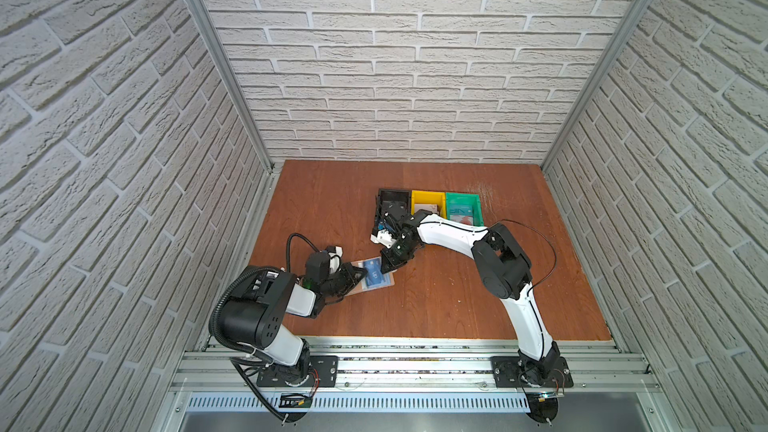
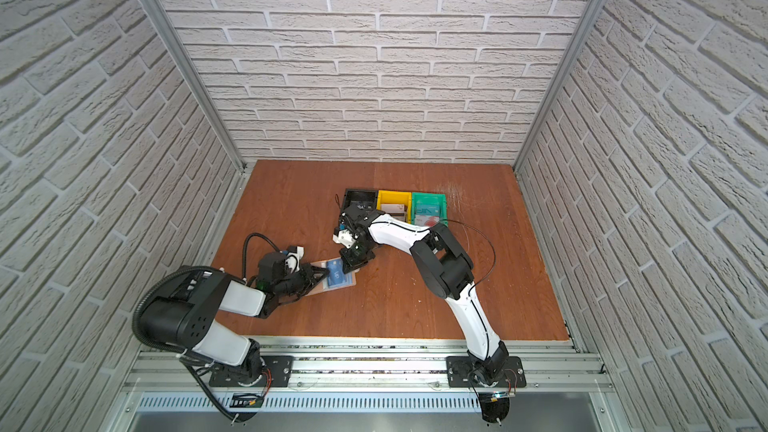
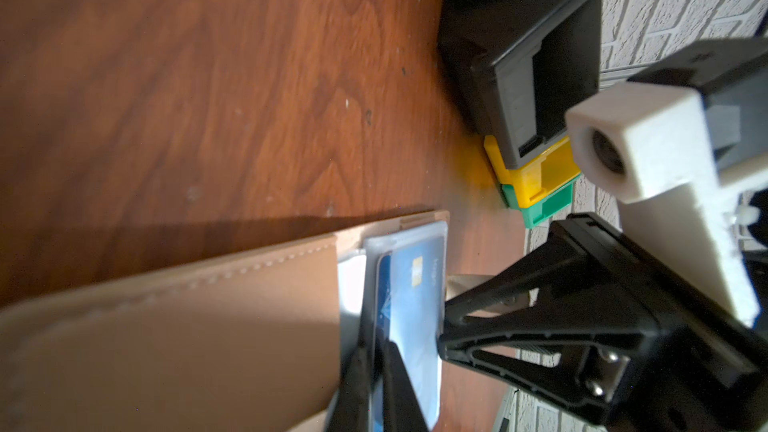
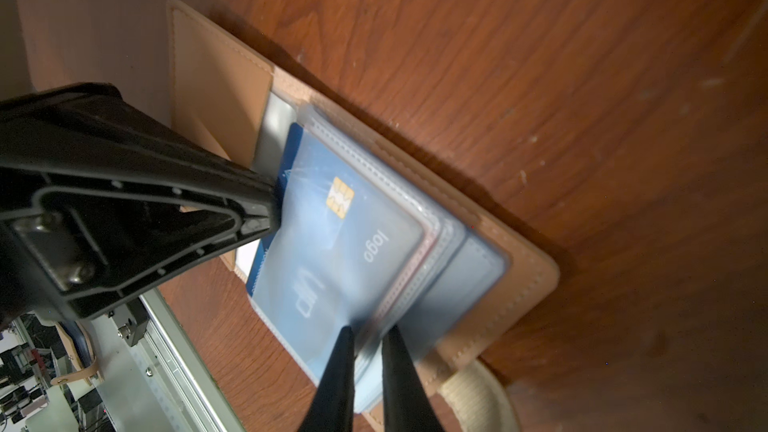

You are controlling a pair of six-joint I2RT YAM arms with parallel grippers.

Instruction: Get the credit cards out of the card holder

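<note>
Nearest the lens: left gripper (image 3: 378, 351), closed tight on the protruding left edge of the blue card (image 4: 332, 238). Right gripper (image 4: 370, 330): nearly closed, pinching the far-right edge of the clear sleeves (image 4: 473, 276). Card holder (image 4: 220, 89): open flat on the table (image 1: 457, 292), left of centre, between both grippers. Blue card mostly inside the top sleeve. Risks, as judged: slips from the thin-edge pinch if pulled askew; drags the whole holder leftward on loss of the sleeve grip; snags at the sleeve mouth.
</note>
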